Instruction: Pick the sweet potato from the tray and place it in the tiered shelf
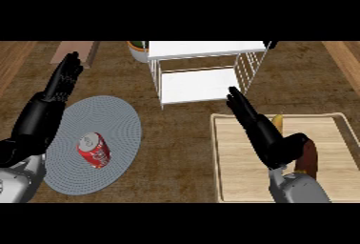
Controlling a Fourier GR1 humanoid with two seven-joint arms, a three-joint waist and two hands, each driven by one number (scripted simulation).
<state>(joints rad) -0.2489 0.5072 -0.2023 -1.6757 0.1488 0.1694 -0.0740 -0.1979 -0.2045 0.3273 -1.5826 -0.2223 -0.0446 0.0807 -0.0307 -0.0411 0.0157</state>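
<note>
A dark brown sweet potato (307, 158) and a yellow-brown pear lie on the pale wooden tray (239, 181) at the lower right, mostly hidden behind my right hand (262, 133); the pear's yellowish tip (278, 121) shows above the wrist. That hand hangs over the tray with fingers straight, pointing up-left toward the white tiered shelf (200, 85), and holds nothing. The shelf stands at the top centre with a flat top and a lower level showing. My left hand (62, 81) rests open at the far left, fingers up.
A red soda can (94, 150) lies on a round grey mat (105, 119) at the left. A white bowl-like pot (138, 50) sits behind the shelf's left corner. A pale board (74, 51) lies at the top left.
</note>
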